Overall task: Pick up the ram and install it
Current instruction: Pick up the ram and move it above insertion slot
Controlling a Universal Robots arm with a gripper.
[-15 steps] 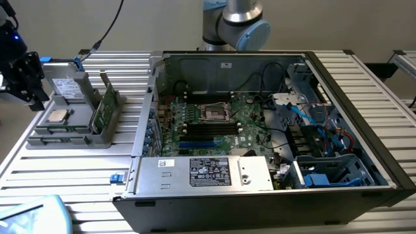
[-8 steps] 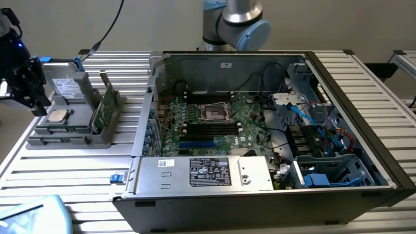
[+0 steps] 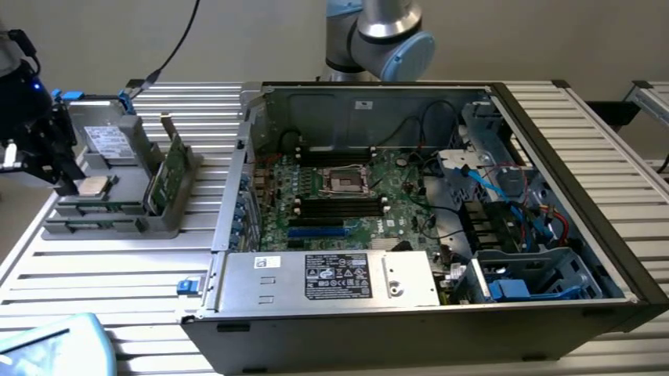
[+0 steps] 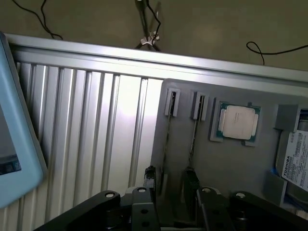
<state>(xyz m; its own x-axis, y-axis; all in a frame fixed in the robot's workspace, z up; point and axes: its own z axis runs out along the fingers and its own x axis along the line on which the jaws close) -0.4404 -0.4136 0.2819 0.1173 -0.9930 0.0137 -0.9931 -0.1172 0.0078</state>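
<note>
Ram (image 4: 166,139) is parked in the grey holder (image 4: 211,163), standing on its long edge in a slot, so the wrist view gives you just a thin line. That's likely deliberate: both flat faces stay free for a pinch. I read it as the board farther from the processor chip (image 4: 239,121). A second edge-on board (image 4: 194,132) sits between the two, so check you've got the right one. Gripper (image 4: 170,177) is well open with nothing in it, its fingers either side of the ram's line and squared to it. The pads don't touch it. Hard drive (image 4: 294,159) sits past the chip in the same holder. Exterior view: open PC case (image 3: 418,337) lies beside the holder, on the exterior view's right, memory slots (image 3: 340,205) facing up for a straight-down push. Ram not picked, not installed.
</note>
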